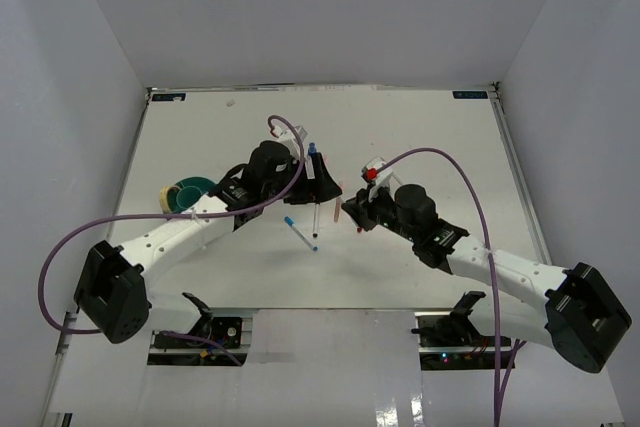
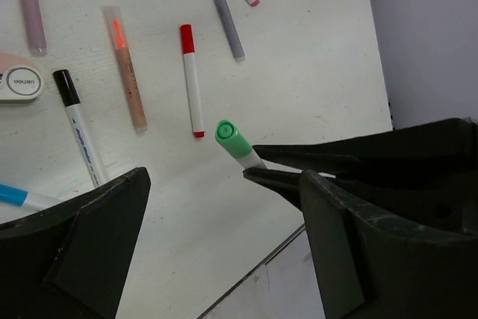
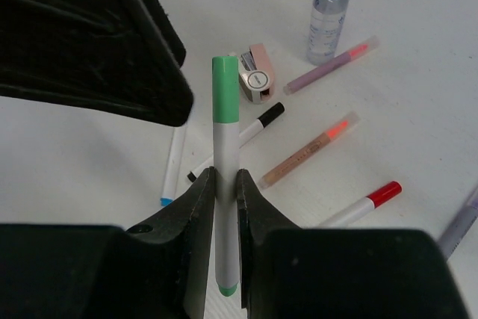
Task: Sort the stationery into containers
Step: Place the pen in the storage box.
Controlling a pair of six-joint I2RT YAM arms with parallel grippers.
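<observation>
Right wrist view: the right gripper (image 3: 225,178) pinches a green-capped marker (image 3: 225,102) upright. The left gripper (image 2: 224,184) gapes wide near its cap. From there, the teal cup (image 1: 192,192) sits on the desk (image 1: 420,137) at nine o'clock.

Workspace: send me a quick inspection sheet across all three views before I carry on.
Surface: white table, no spills seen.
Job's things: green-capped marker held; red-capped marker, black-capped marker and blue-capped bottle loose; teal cup far left.
Clutter: other pens and markers, a small pink-and-white item.
Grippers: left gripper open, close to the held marker; right gripper shut on it.
Cables: purple cables arch over both arms.
Surroundings: plain pale walls.
</observation>
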